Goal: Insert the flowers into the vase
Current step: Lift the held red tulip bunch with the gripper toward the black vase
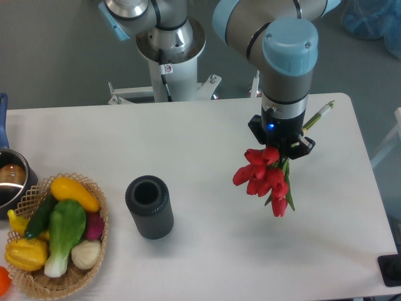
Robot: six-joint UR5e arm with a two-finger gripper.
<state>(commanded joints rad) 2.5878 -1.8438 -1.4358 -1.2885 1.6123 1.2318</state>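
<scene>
Pincer (283,148) clamps the flowers (264,178), red buds hanging just below it.

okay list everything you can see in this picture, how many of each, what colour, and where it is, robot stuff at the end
flowers: one bunch, red buds with green stems, held above the table's right half, buds pointing down-left
vase: one, dark grey, ribbed, upright on the table left of centre, mouth empty
basket: one, tan wicker, bottom-left corner of the table
toy vegetables: several, yellow, green, purple and white, piled in the basket
pot: one, metal, at the left edge, only partly in view
table: one, white, filling most of the picture
arm: one, grey with light blue caps, reaching in from the top
gripper: one, black, shut on the flowers' stems
</scene>
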